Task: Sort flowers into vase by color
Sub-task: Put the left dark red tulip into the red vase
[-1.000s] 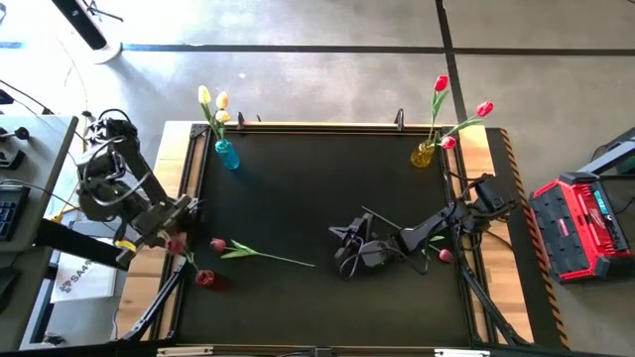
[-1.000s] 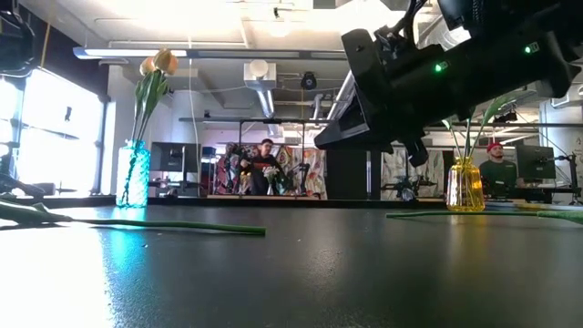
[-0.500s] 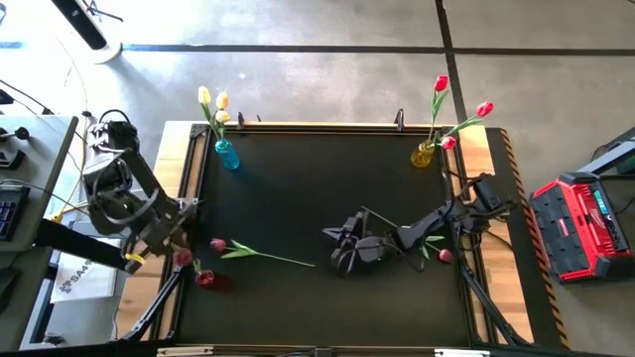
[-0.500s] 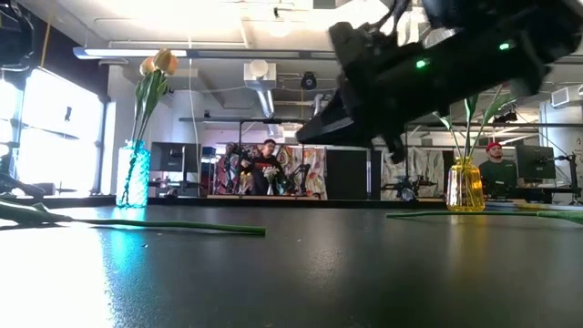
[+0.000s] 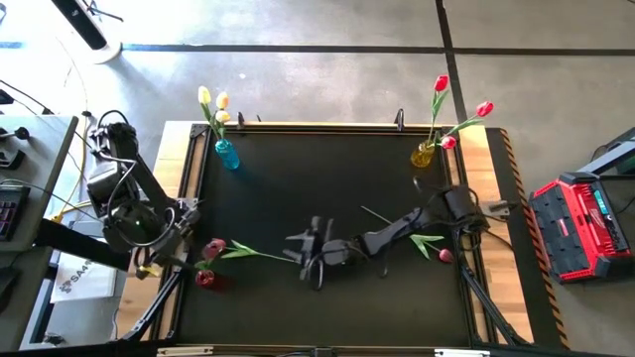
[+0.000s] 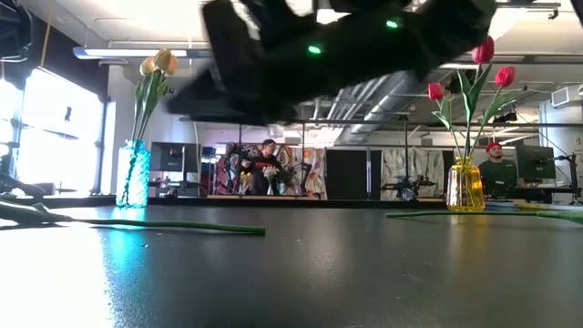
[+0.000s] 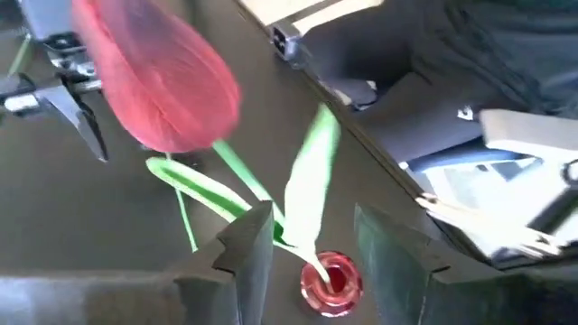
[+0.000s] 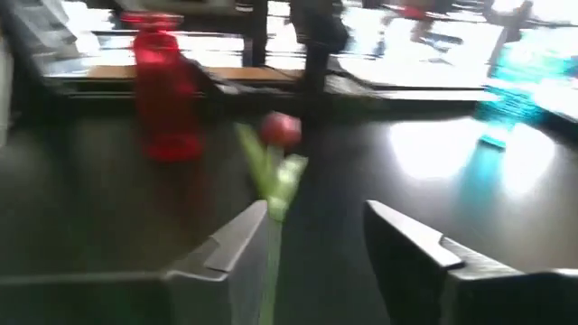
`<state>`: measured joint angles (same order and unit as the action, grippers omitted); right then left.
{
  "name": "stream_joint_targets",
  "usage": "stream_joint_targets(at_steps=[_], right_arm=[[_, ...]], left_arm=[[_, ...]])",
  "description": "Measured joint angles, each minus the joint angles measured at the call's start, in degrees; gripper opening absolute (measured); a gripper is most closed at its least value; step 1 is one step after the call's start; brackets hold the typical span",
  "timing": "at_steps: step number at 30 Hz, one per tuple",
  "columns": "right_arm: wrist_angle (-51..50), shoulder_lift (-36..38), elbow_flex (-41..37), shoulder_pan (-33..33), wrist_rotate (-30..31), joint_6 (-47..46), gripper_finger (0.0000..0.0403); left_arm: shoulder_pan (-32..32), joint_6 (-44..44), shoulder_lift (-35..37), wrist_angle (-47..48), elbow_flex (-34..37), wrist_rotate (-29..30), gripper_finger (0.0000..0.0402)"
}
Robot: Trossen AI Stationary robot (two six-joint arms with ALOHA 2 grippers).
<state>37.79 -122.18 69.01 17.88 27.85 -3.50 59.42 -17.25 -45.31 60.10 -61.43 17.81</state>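
A pink tulip [image 7: 163, 86] leans up from over the red vase [image 7: 330, 282], its stem [image 7: 257, 194] passing between the fingers of my open left gripper [image 7: 312, 217], which is at the table's left edge [image 5: 179, 248]. A second pink tulip [image 5: 260, 256] lies flat on the mat. My right gripper [image 5: 316, 255] hovers open above its stem end; the stem [image 8: 271, 226] shows close to one finger. A blue vase [image 5: 226, 154] holds yellow tulips and a yellow vase [image 5: 424, 154] holds red ones. My left gripper stands open around the leaning tulip's stem [image 7: 269, 224], which runs close along the inner side of one finger [image 7: 248, 248] just above the red vase. Whether the finger touches it I cannot tell.
Another tulip with a dark pink head [image 5: 445, 256] lies on the mat under the right arm, near the right edge. The blue vase stands at the far left corner, the yellow vase at the far right. A wooden frame [image 5: 189, 169] borders the black mat.
My right gripper has swept toward the table's left edge, rolling as it went, reached the lying tulip's stem end and opened. My left gripper has dipped a little. The pink head beside it now stands farther in over the mat, by the red vase.
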Motion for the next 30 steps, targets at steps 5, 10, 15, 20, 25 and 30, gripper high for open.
stream_joint_targets(at_steps=[5, 10, 15, 20, 25, 30], right_arm=[[-7.45, -5.29, 10.56, -2.86, -12.01, 0.45, 0.0204], [-19.04, -10.18, 20.72, -4.71, -13.40, 0.48, 0.0206], [-25.07, -15.71, 29.86, -6.15, -16.45, -1.56, 0.0200], [-29.35, -19.80, 36.28, -6.39, -17.28, -2.96, 0.0199], [-34.61, -20.36, 38.02, -6.52, -17.32, -2.75, 0.0199], [-34.86, -20.47, 38.02, -6.73, -16.95, -4.00, 0.0199]], left_arm=[[0.00, 1.90, 2.17, -0.15, 0.00, -2.11, 0.0147], [0.00, 1.46, 4.71, 0.38, 0.00, -0.24, 0.0147], [0.00, 1.27, 8.30, 0.41, -0.02, 8.10, 0.0147], [0.00, -4.56, 11.58, -0.19, -0.04, 25.25, 0.0147], [-0.04, -9.47, 13.63, -0.11, -0.04, 36.59, 0.0147], [-0.04, -8.74, 14.42, -0.07, -0.04, 39.08, 0.0147]])
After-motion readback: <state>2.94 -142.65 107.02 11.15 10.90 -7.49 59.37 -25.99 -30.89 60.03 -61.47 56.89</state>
